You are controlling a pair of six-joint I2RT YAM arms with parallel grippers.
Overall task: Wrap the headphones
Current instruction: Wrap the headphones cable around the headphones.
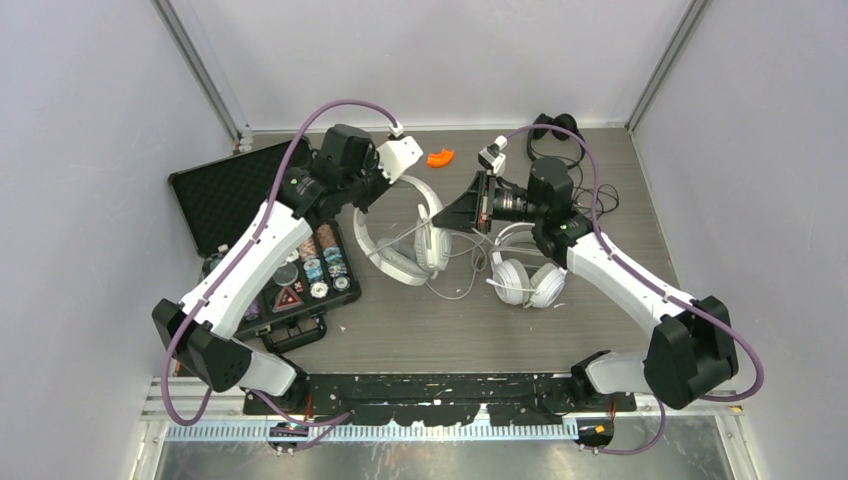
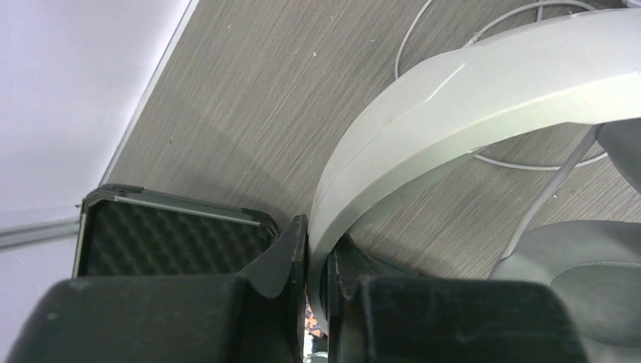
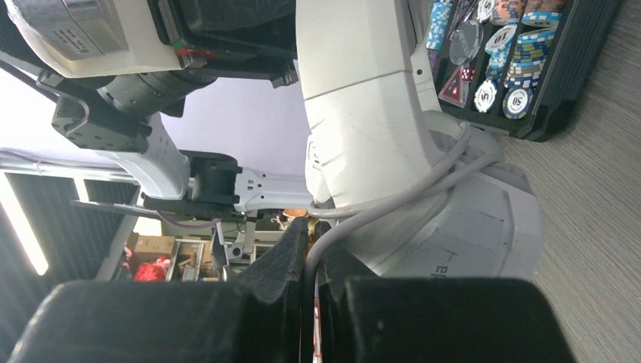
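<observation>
My left gripper (image 2: 319,242) is shut on the headband (image 2: 453,98) of the pale grey over-ear headphones (image 1: 392,258), left of centre in the top view, beside the case. One of its ear cups (image 2: 597,265) shows at the right of the left wrist view. My right gripper (image 3: 311,242) is shut on this headset's white cable (image 3: 393,203), which runs around the ear cup (image 3: 476,219). In the top view the right gripper (image 1: 445,218) points left at that headset. White headphones (image 1: 525,278) lie under the right arm. Black headphones (image 1: 556,127) lie at the back right.
An open black case (image 1: 215,190) with a foam lid (image 2: 174,246) and poker chips (image 1: 318,270) stands at the left, close to the left arm. A small orange piece (image 1: 440,157) lies at the back middle. Loose white cable (image 1: 455,285) trails on the table.
</observation>
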